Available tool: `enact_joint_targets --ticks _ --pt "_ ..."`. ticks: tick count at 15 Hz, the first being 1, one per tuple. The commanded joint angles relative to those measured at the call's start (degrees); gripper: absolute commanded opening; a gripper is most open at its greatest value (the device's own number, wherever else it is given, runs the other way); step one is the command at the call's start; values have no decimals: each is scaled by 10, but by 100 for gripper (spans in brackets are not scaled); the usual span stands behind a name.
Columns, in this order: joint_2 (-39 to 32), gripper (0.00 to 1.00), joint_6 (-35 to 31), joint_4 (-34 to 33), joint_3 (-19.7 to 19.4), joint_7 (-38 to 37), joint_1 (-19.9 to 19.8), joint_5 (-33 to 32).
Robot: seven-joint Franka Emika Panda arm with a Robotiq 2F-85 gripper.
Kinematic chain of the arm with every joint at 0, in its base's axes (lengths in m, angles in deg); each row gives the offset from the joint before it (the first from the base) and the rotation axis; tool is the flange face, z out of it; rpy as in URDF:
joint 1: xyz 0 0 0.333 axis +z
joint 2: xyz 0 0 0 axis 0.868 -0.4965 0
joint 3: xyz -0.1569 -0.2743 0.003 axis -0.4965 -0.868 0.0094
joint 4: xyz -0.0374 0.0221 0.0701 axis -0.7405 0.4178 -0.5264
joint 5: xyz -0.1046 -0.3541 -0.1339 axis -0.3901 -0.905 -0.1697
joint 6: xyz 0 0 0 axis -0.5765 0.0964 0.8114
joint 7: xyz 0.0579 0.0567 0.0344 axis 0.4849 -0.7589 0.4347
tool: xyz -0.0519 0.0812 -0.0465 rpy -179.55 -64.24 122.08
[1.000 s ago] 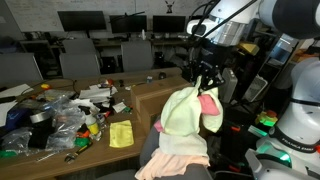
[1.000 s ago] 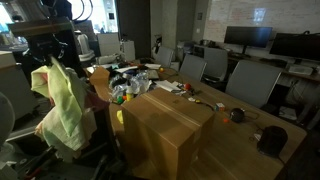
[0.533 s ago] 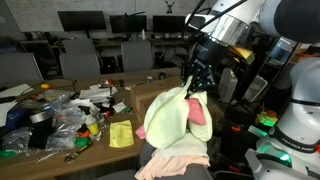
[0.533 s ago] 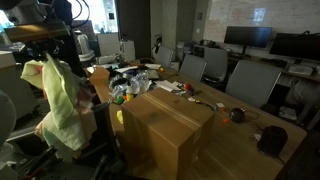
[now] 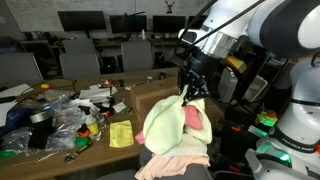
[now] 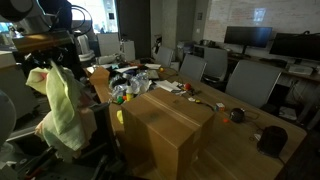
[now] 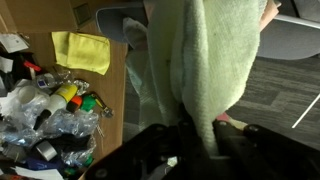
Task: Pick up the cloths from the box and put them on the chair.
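Observation:
My gripper [image 5: 189, 91] is shut on a pale green cloth [image 5: 166, 122] that hangs down from it over the chair; a pink cloth [image 5: 200, 121] hangs with it. In an exterior view the green cloth [image 6: 60, 105] dangles under the gripper [image 6: 52, 62]. In the wrist view the green cloth [image 7: 208, 60] runs down between the jaws of the gripper [image 7: 188, 135]. A peach cloth [image 5: 178, 161] lies on the chair seat. The cardboard box [image 6: 168, 128] stands on the table beside the chair.
A yellow cloth [image 5: 121, 134] lies on the table [image 5: 100, 148] near a heap of plastic bags and bottles [image 5: 55, 118], which also shows in the wrist view [image 7: 50, 115]. Office chairs [image 6: 250, 82] and monitors stand behind the table.
The gripper has swung the hanging cloths a little sideways over the chair and slightly down. The grip stays shut.

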Motion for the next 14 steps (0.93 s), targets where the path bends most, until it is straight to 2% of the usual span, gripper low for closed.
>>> enact_joint_targets --ticks 1,7,14 --pt "-19 4 18 -1 14 -10 -19 -32" --pt "-52 4 33 2 29 -19 -40 -80" --pt "-102 4 21 3 60 -60 -58 -126"
